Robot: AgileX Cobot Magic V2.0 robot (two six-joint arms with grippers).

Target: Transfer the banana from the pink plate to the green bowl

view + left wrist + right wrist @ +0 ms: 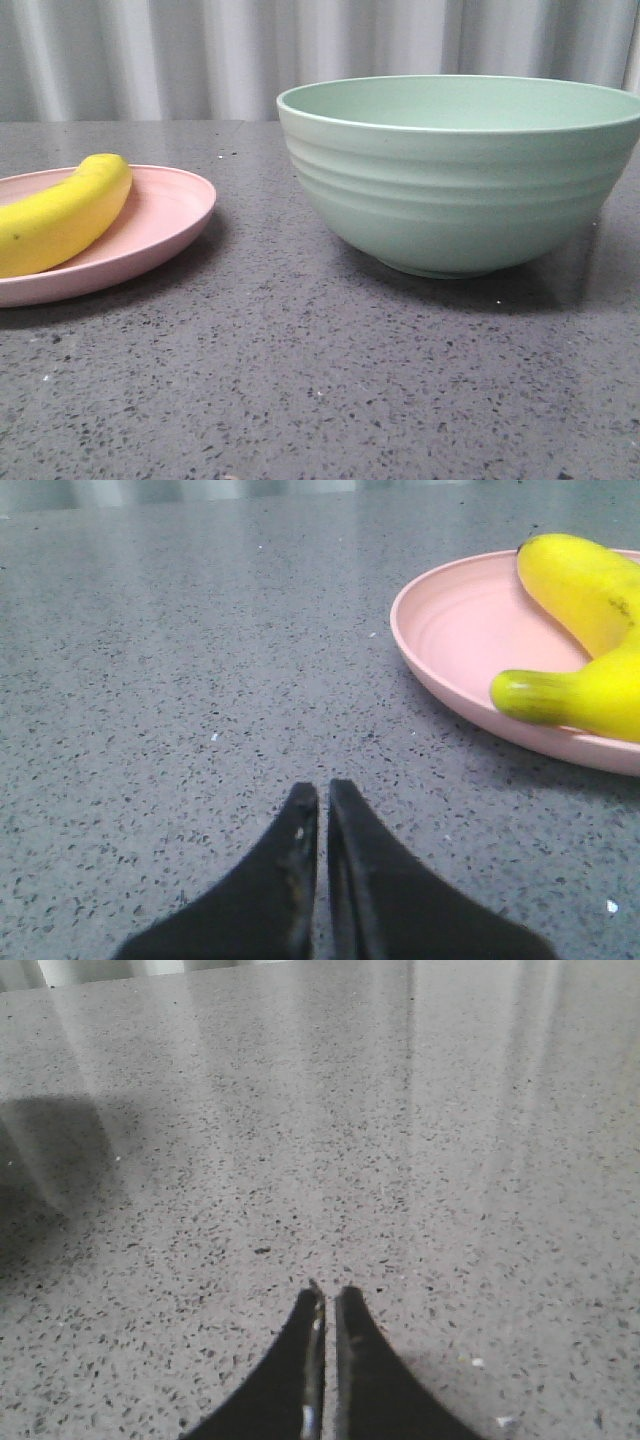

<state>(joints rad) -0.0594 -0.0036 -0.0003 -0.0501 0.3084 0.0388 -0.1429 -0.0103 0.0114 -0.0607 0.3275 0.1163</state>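
Observation:
The yellow banana (pixel 62 213) lies on the pink plate (pixel 165 225) at the left of the front view. The green bowl (pixel 460 170) stands upright to the right of the plate, with bare table between them. No gripper shows in the front view. In the left wrist view my left gripper (pixel 323 792) is shut and empty, low over the table, apart from the pink plate (pixel 450 650) and the banana (pixel 585 640). In the right wrist view my right gripper (pixel 329 1296) is shut and empty over bare table.
The speckled grey table (pixel 300 380) stretches in front of the plate and the bowl. A pale curtain (pixel 200 50) hangs behind the table. A dark shadow (pixel 50 1150) falls on the table in the right wrist view.

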